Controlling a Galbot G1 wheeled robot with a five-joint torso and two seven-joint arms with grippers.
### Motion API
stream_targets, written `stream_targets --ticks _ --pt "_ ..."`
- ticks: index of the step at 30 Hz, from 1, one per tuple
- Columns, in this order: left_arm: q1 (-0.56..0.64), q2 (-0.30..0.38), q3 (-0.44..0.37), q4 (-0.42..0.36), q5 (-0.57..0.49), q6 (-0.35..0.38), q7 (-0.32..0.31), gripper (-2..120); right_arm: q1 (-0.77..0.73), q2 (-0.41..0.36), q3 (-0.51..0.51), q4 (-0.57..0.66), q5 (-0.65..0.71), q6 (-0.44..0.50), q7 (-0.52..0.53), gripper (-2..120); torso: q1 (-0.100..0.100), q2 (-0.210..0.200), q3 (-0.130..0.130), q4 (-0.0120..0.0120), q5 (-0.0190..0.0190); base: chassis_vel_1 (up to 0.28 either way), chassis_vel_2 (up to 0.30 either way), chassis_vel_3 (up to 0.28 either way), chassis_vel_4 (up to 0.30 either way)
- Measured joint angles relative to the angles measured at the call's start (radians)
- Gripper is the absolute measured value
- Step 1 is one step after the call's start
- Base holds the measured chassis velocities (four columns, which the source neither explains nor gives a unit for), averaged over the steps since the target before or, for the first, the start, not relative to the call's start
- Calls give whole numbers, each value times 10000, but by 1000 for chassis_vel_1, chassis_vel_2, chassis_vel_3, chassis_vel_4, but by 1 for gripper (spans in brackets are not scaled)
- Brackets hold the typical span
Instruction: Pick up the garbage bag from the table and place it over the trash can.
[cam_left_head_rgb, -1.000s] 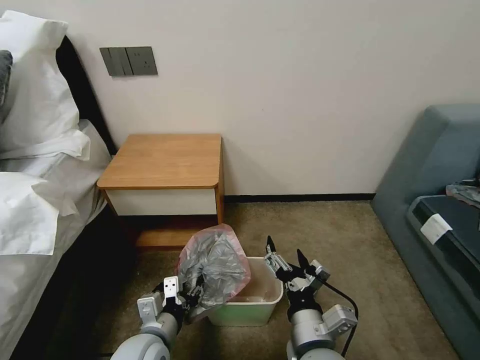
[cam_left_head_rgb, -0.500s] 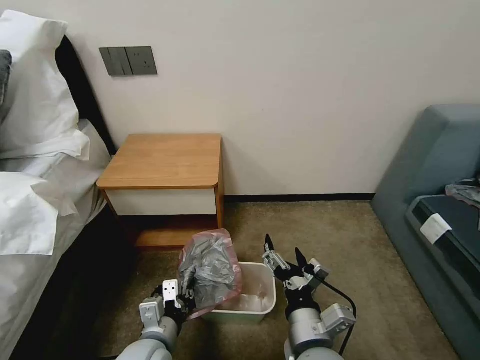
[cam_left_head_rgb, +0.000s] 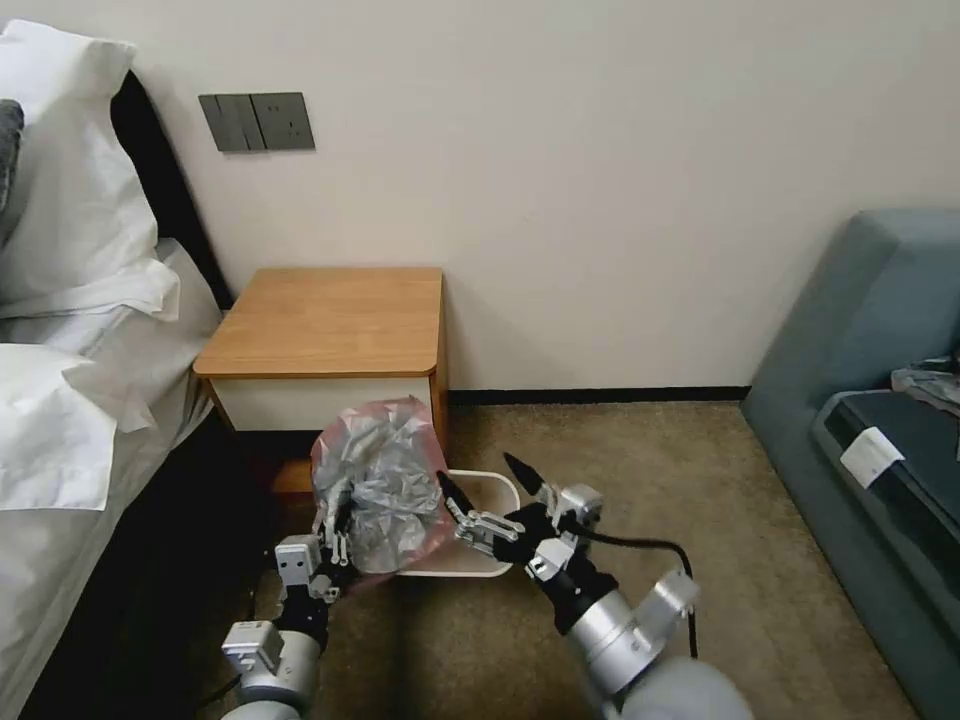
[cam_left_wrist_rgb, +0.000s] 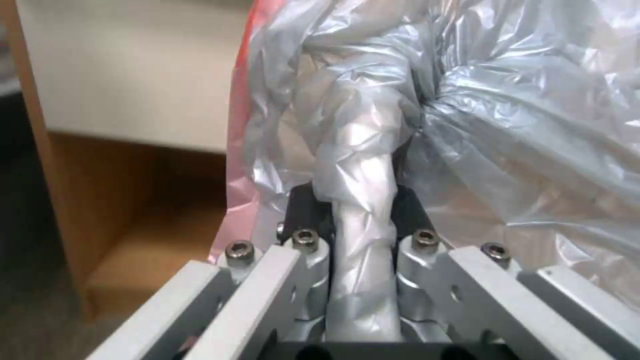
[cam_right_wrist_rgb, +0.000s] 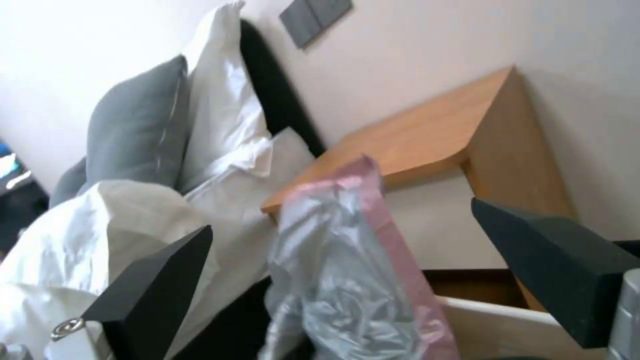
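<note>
Garbage bag (cam_left_head_rgb: 378, 490) is off the table (cam_left_head_rgb: 330, 320) and held in the air, bunched into a crumpled grey wad with its pinkish-red rim showing along the top and left edge. It hangs above the left side of the trash can (cam_left_head_rgb: 470, 560), which stands on the carpet just in front of the table's right front corner.

Left gripper (cam_left_head_rgb: 335, 552): clenched on a twisted rope of the bag's plastic. In the left wrist view the strand (cam_left_wrist_rgb: 363, 260) runs straight between the two fingers, with the rest of the bag ballooning beyond them. Judgement: gripping a gathered neck rather than a single layer gives a secure hold on slippery film, but it keeps the mouth collapsed, so the bag cannot yet be draped over the bin's rim.

Right gripper (cam_left_head_rgb: 490, 482): spread wide, holding nothing, tips pointing left toward the bag, poised over the can's opening. In the right wrist view both dark fingers (cam_right_wrist_rgb: 160, 280) frame the bag (cam_right_wrist_rgb: 353, 270), pink rim nearest. Judgement: this pose looks meant for catching the opposite edge so the two arms can pull the mouth open.

Table top is bare. Bed with white pillows (cam_left_head_rgb: 70, 230) lies far left; grey sofa (cam_left_head_rgb: 880, 400) far right; neither is involved.

Status, judged: pickup done; placing not done, since the bag is neither opened nor seated on the can's rim.
</note>
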Motion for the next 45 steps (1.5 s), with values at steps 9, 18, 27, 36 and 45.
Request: stream_targets --ticks 9,18,27,36,45 --pt "65 -139 -97 13 -1 -678 390 7 1771 -533 -499 -1128 619 -261 -114 100 0 0 1 0 1 0 0 0 0" --pt "207 -254 -157 -39 -1 -1189 809 7 3087 -727 -1395 -1883 615 -344 -100 96 0 0 0 -1 0 0 0 0 0" --pt "178 -272 -491 119 -23 -1772 1169 7 3296 -552 -1794 -1988 705 -372 8 68 0 0 0 -1 -1 0 0 0 0" --pt "150 -275 -567 190 -10 -1935 1334 7 3269 -386 -1924 -2002 657 -374 58 32 0 0 -1 -1 -1 0 0 0 0" --pt "108 -305 -788 428 99 -2602 1986 7 3320 -342 -2045 -2040 598 -350 119 0 -1 -1 0 -1 -1 0 0 0 0"
